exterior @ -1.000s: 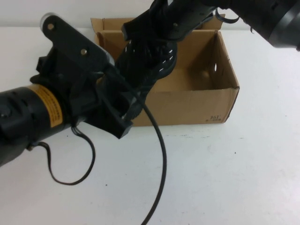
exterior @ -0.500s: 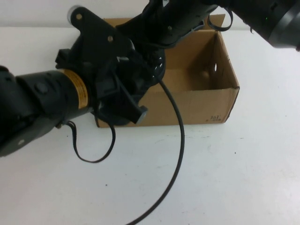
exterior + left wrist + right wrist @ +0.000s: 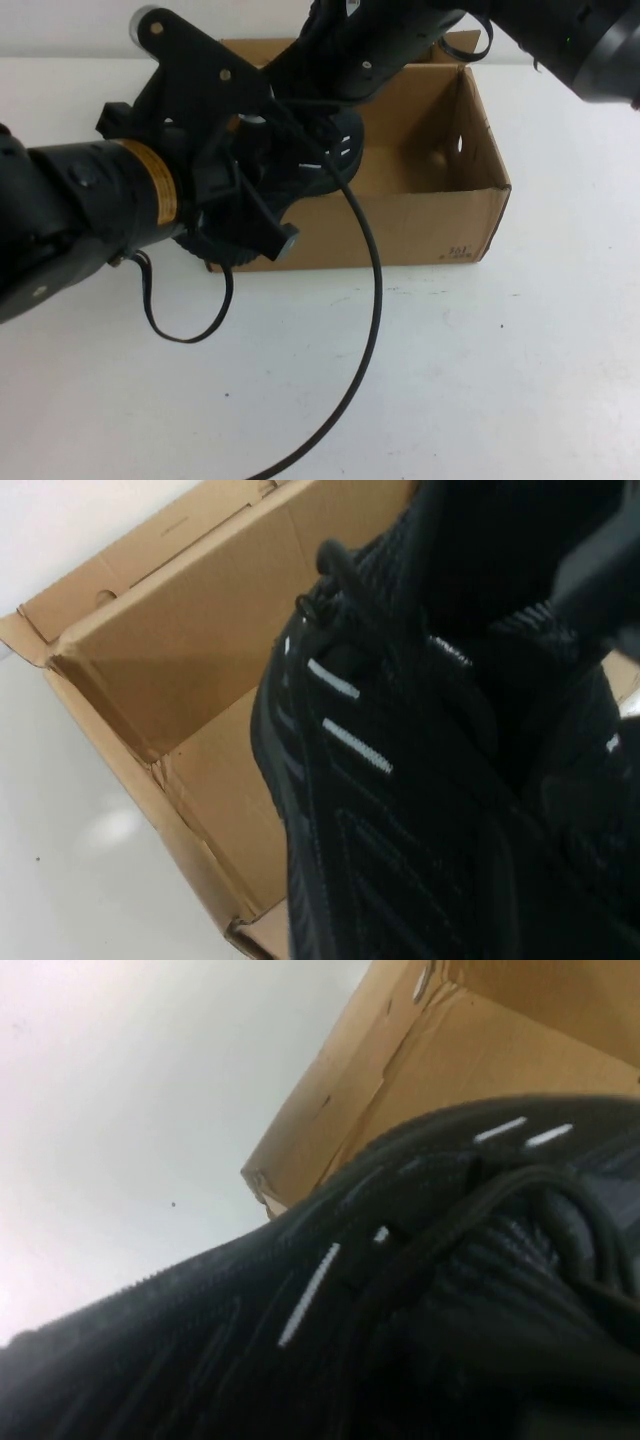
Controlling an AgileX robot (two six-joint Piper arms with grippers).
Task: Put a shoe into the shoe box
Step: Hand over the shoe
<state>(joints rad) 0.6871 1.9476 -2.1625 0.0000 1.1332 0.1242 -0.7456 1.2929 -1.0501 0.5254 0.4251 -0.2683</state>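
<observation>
The shoe (image 3: 335, 150) is a black knit sneaker with silver dash marks, hanging over the left end of the open brown shoe box (image 3: 440, 215). My right gripper (image 3: 340, 55) comes in from the back right and is shut on the shoe's upper part. My left gripper (image 3: 265, 195) reaches in from the left and is closed on the shoe at the box's front left corner. In the left wrist view the shoe (image 3: 380, 780) fills most of the frame above the box's inside (image 3: 170, 650). The right wrist view shows the shoe's laces and side (image 3: 400, 1290) against the box's corner (image 3: 350, 1100).
A black cable (image 3: 372, 300) trails from the left arm across the white table in front of the box. A smaller cable loop (image 3: 190, 325) hangs under the left wrist. The box's right half holds nothing.
My left gripper has closed on the shoe. The shoe has tipped from hanging down the box's front to lying more level over the left end.
</observation>
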